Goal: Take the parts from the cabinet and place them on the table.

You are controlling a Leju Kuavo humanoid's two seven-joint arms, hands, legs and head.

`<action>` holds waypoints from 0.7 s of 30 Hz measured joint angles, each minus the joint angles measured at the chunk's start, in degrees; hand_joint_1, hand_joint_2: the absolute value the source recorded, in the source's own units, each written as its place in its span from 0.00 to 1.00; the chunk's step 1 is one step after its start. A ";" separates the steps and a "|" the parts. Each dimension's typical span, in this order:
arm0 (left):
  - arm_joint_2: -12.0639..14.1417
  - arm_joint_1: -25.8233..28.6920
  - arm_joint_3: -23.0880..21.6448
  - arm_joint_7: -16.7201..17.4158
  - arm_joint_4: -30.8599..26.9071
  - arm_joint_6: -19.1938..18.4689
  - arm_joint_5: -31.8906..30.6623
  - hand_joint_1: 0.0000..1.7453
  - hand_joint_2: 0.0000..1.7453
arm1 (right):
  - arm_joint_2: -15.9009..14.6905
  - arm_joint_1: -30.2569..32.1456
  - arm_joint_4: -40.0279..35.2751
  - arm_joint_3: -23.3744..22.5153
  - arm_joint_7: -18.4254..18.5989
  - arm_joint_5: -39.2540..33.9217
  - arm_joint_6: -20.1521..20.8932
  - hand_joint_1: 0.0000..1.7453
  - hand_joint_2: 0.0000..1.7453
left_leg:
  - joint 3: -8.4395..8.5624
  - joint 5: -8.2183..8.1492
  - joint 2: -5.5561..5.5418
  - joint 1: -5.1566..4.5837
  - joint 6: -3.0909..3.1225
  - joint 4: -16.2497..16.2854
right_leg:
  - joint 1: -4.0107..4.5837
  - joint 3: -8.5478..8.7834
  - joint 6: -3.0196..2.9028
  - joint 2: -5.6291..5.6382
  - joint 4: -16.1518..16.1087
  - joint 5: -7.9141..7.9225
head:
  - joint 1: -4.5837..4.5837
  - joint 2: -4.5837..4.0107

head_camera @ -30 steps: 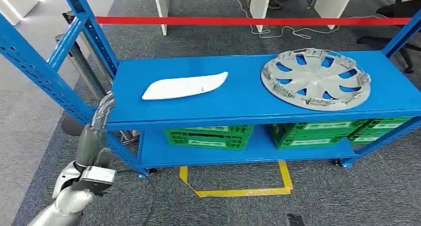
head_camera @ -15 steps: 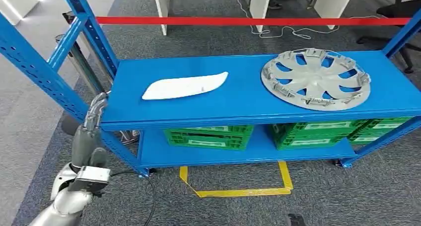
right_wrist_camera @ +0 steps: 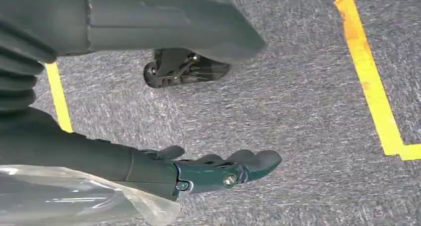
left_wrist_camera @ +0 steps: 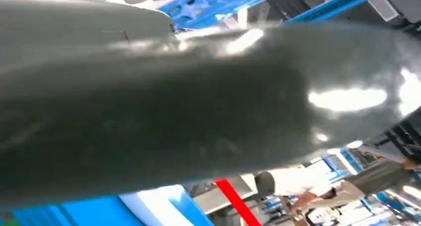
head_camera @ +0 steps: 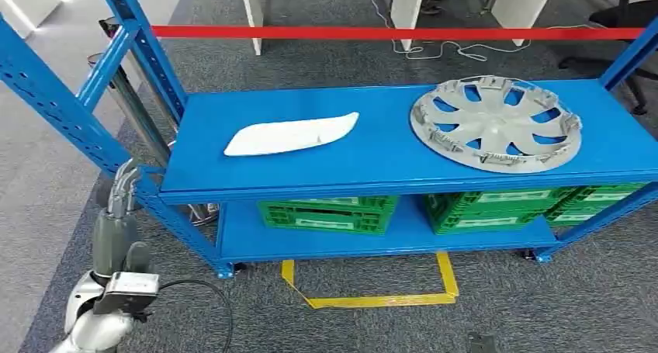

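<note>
Compared with a second ago, I see the left hand [head_camera: 118,213] has dropped and slid toward the lower left of the head view: its fingers [head_camera: 124,184] sat at the front-left corner of the blue cabinet [head_camera: 372,155] top shelf, and now they hang below and just outside that corner, beside the slanted blue upright. The hand holds nothing; fingers look loosely extended, though the left wrist view is blurred, so I cannot tell how far apart they are.

The right hand [right_wrist_camera: 218,169] hangs over grey carpet with yellow floor tape [right_wrist_camera: 370,82] near it, fingers stretched out flat and nothing in them.

The parts have not moved. The white curved trim piece [head_camera: 291,134] lies left of centre on the top shelf; the silver hubcap [head_camera: 495,122] lies flat at the shelf's right end. Green crates [head_camera: 326,215] sit on the lower shelf.
</note>
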 joint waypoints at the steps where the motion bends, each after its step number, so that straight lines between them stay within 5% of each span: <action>1: 0.17 0.00 0.17 0.00 0.00 -0.24 0.00 0.00 0.00 | 0.04 -0.05 0.00 -0.02 0.13 0.06 0.69 0.00 1.00 | -0.01 0.03 0.00 -0.08 0.17 -0.06 | -0.06 0.13 0.28 -0.01 -0.38 0.15 | -0.04 0.00; 3: 0.24 -0.02 0.37 -0.02 -0.37 -0.59 0.00 0.00 0.00 | 0.17 -0.10 0.00 -0.22 0.78 0.15 1.61 0.00 1.00 | 0.89 0.84 0.17 0.39 1.15 -1.80 | -0.08 -0.08 0.51 0.16 0.13 -0.64 | 0.04 0.00; 6: 0.26 -0.41 0.52 -0.09 -0.46 -0.81 0.13 0.00 0.00 | 0.17 -0.09 0.00 -0.33 1.77 0.55 2.18 0.00 1.00 | 0.85 0.94 0.11 0.27 1.61 -1.99 | 0.09 -6.44 0.18 0.72 12.52 -6.47 | 0.50 0.00; 8: 0.26 -0.39 0.52 -0.09 -0.46 -0.92 0.11 0.00 0.00 | 0.17 0.18 0.00 -0.37 1.97 0.61 2.21 0.00 1.00 | 0.89 0.87 0.05 0.03 1.66 -1.95 | 0.30 -10.09 0.13 0.75 18.46 -7.53 | 0.57 0.00; 10: 0.26 -0.46 0.52 -0.09 -0.46 -0.92 0.11 0.00 0.00 | 0.17 0.22 0.00 -0.46 1.97 0.70 2.21 0.00 1.00 | 1.12 0.70 -0.14 -0.04 1.47 -1.90 | 0.43 -8.49 -0.23 0.74 13.33 -2.89 | 0.55 0.00; 12: 0.24 -0.53 0.52 -0.09 -0.46 -0.92 0.11 0.00 0.00 | 0.17 0.18 0.00 -0.57 1.97 0.72 2.21 0.00 1.00 | 1.44 0.25 -0.26 -0.04 0.96 -1.56 | 0.45 -3.96 -0.77 0.76 2.87 2.49 | 0.57 0.00; 13: 0.26 -0.52 0.52 -0.09 -0.48 -0.92 0.11 0.00 0.00 | 0.17 0.10 0.00 -0.61 1.99 0.72 2.25 0.00 1.00 | 1.20 0.01 -0.28 -0.40 0.56 -1.28 | 0.79 -3.08 -0.84 0.86 1.69 1.33 | 0.55 0.00; 18: 0.26 -0.70 0.55 -0.09 -0.48 -0.96 0.11 0.00 0.00 | 0.20 0.15 0.00 -0.77 2.16 0.65 2.45 0.00 1.00 | 0.70 -0.55 -0.25 0.04 -0.86 -0.42 | 0.57 -2.79 -2.13 0.85 1.13 1.76 | 0.41 0.00; 21: 0.28 -1.23 0.52 -0.11 -0.46 -1.55 0.11 0.00 0.00 | 0.22 -0.28 0.00 -0.85 2.36 0.52 2.49 0.00 1.00 | -4.08 -6.21 -0.12 0.42 -1.92 10.31 | 0.54 -2.72 -2.72 0.75 1.13 1.60 | 0.13 0.00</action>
